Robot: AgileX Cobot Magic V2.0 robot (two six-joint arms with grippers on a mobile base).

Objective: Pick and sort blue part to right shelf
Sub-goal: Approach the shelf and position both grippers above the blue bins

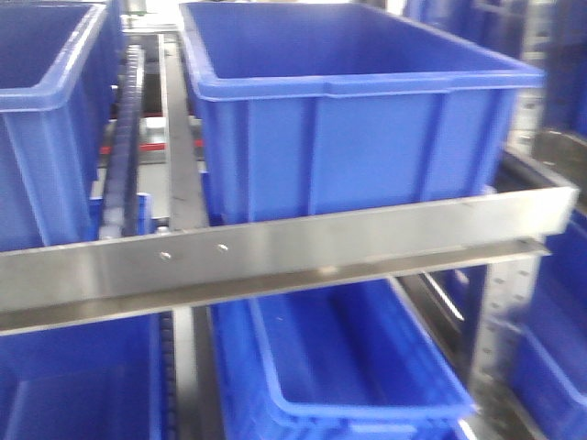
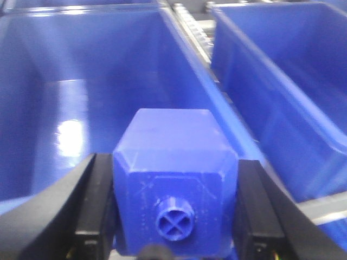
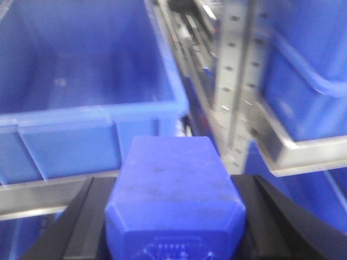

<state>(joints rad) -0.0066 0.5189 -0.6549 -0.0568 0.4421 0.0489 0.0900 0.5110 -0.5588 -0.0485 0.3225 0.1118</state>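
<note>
The left tool [image 2: 173,208] grips the blue part [image 2: 173,146], cap toward the wrist and body pointing out over an open crate [image 2: 49,108] on the right shelf [image 1: 303,247], while the right tool [image 3: 173,219] clamps another blue block [image 3: 173,173] short of the front rail [image 3: 32,201].

I saw the right gripper [image 3: 174,219] clamped on the blue part [image 3: 173,181], held in front of a blue crate [image 3: 81,86] on the right shelf [image 3: 233,81].

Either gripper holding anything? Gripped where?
Both. Left gripper clamps a blue part across its side faces, round cap facing the camera. Right gripper clamps a blue block across its sides.
</note>
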